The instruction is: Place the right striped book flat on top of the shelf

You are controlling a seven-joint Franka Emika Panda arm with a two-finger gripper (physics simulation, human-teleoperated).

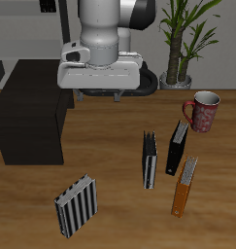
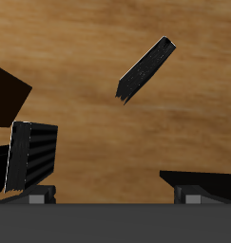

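The right striped book (image 1: 76, 206) is near the table's front edge, with its black and pale striped cover facing the exterior camera. It seems to stand on its edge. The shelf (image 1: 30, 109), a low black-brown cabinet with a bare flat top, is farther back beside it. My gripper (image 1: 102, 96) hangs open and empty above the table, next to the shelf's top and far back from the book. In the wrist view the fingers (image 2: 36, 196) are spread wide, and a slim dark book edge (image 2: 145, 68) and a striped book (image 2: 31, 157) lie below. I cannot tell which book each is.
A second striped book (image 1: 149, 160), a black book (image 1: 177, 148) and an orange book (image 1: 185, 185) stand together mid-table. A red-patterned mug (image 1: 202, 110) and a potted plant (image 1: 178, 44) are farther back.
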